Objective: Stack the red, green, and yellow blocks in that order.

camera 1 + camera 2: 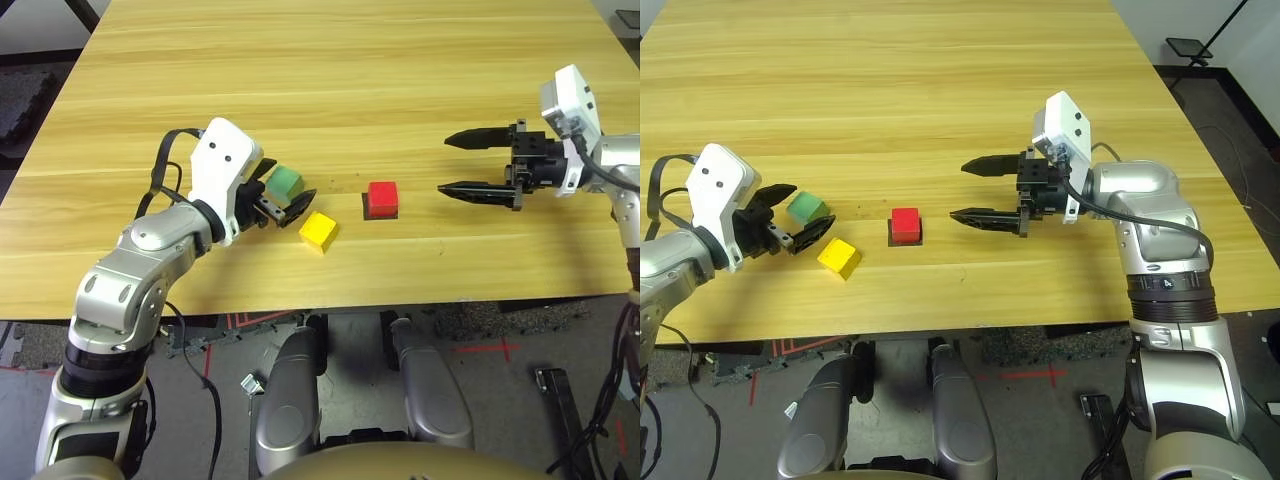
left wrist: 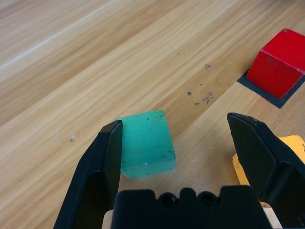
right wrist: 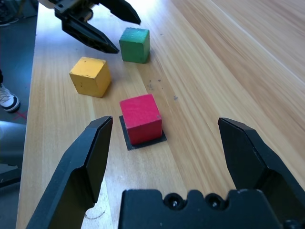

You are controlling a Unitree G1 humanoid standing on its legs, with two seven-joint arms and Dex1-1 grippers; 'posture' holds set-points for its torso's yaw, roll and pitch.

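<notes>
The green block lies on the table between the tips of my open left gripper, close to one finger and not clamped. Just in front of that gripper, toward the table's front edge, sits the yellow block. The red block stands on a flat black square patch near the middle. My right gripper hovers to the right of the red block, apart from it, its fingers wide open and pointing at it with nothing between them.
The wooden table stretches bare behind the blocks. Its front edge runs just below the yellow block, with floor beneath. A person's shoe stands on the floor beyond the table's front edge.
</notes>
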